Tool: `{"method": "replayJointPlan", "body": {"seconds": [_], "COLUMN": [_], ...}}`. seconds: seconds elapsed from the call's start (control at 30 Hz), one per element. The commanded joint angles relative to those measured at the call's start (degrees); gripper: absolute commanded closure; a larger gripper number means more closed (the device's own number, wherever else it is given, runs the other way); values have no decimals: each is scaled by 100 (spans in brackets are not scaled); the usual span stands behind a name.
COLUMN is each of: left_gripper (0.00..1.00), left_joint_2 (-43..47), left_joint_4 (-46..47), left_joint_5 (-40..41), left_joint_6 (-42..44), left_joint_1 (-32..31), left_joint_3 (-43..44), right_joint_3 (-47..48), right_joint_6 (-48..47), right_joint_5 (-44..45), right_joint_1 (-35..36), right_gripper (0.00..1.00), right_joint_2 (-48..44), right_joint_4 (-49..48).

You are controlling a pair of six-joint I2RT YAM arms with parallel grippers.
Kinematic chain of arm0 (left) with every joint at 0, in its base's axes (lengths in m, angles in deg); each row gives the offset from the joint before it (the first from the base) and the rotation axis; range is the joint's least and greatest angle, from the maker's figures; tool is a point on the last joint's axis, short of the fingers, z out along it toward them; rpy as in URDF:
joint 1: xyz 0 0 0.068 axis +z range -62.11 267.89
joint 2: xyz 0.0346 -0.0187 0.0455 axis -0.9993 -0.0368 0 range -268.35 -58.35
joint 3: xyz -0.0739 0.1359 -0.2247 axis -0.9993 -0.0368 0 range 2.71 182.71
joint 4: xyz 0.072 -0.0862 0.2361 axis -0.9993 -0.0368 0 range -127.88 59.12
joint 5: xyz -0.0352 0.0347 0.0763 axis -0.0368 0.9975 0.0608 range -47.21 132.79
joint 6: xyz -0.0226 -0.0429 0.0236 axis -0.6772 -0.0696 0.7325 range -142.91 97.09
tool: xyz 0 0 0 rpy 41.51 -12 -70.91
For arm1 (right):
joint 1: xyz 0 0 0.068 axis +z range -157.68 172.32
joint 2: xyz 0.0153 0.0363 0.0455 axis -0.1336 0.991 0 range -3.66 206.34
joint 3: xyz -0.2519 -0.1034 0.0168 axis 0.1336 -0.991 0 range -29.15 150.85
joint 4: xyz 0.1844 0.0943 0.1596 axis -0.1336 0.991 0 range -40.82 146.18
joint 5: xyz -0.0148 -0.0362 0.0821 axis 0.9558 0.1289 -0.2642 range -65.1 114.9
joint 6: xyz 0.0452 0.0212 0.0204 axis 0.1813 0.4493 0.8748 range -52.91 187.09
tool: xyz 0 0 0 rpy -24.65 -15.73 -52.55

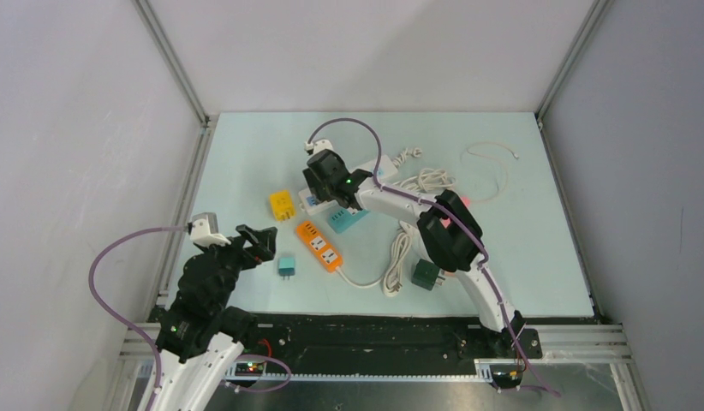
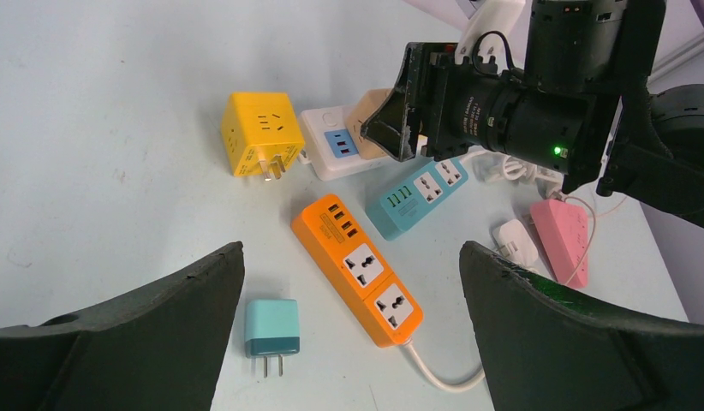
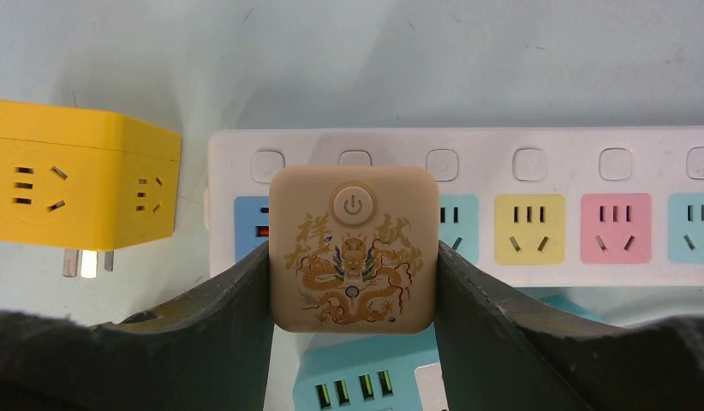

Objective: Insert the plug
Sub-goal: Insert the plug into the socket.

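Down at the lower left of the overhead view, the left gripper (image 1: 258, 242) hangs with its fingers spread wide and nothing between them, a small teal plug (image 2: 271, 329) lying just beside it on the table (image 1: 246, 163). Past that sits the orange strip (image 2: 357, 267), and further up, near the middle of the frame, there's the action: the right gripper (image 3: 354, 287) pinches the tan dragon plug (image 3: 354, 214) squarely by its two sides, button face up toward the wrist camera. The plug sits between the fingers, right over the left end of the white power strip (image 3: 537, 205), covering the socket next to the blue one; whether the prongs are seated, I can't tell. To do this well, I'd say keep it level, edges parallel to the strip, and push straight down: any tilt could jam the prongs or shove the loose strip toward the yellow cube (image 3: 74, 184).
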Motion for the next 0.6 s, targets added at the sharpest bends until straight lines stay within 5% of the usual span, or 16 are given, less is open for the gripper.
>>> {"method": "replayJointPlan", "body": {"seconds": [0.0,0.23,0.57], "left_gripper": [0,0,1], "left_joint_2": [44,43,56], "left_joint_4": [78,84,79], "left_joint_5": [35,51,54], "left_joint_6": [-9,-7,-7], "left_joint_1": [22,23,27], "left_joint_3": [-16,-22,-24], "right_joint_3": [-236,694,283], "right_joint_6": [328,83,77], "right_joint_5": [-638,-573,-352], "right_joint_1": [138,-38,-120], "right_gripper": [60,3,1], "right_joint_2": [413,208,-667], "right_joint_4": [1068,1277,1033]}}
